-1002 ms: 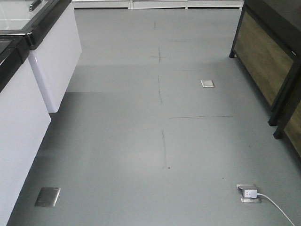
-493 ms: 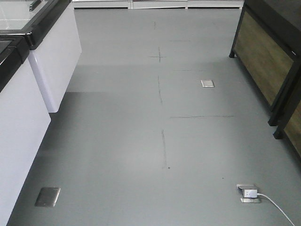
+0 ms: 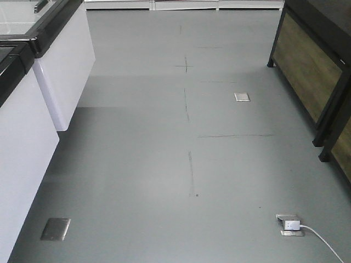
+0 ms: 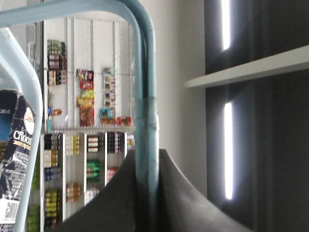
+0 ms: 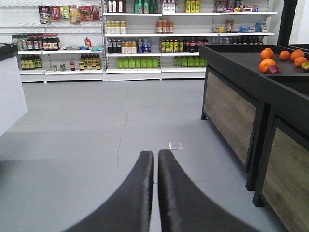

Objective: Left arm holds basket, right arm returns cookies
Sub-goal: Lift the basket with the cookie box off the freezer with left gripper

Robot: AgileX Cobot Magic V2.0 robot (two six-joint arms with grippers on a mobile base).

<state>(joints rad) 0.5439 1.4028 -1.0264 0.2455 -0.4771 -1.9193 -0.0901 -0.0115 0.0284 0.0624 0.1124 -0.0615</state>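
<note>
In the left wrist view my left gripper [image 4: 147, 162] is shut on a light blue hoop handle of the basket [image 4: 145, 96], which runs up between the black fingers and curves left across the top. A second handle [image 4: 29, 87] arcs at the left edge. Behind it stands the dark navy cookie box [image 4: 17, 159] with "Choco" lettering and a white barcode patch. In the right wrist view my right gripper [image 5: 156, 157] is shut and empty, held above the grey floor. Neither arm shows in the front view.
Grey floor [image 3: 186, 164] with metal floor plates [image 3: 242, 97] and a plugged socket [image 3: 289, 224]. White freezer cabinets [image 3: 33, 126] stand at left, dark wooden produce stands [image 5: 241, 111] with oranges [image 5: 266, 63] at right. Stocked shelves [image 5: 145, 43] line the far wall.
The front view has not shifted; the floor marks sit where they were. Nothing visibly differs.
</note>
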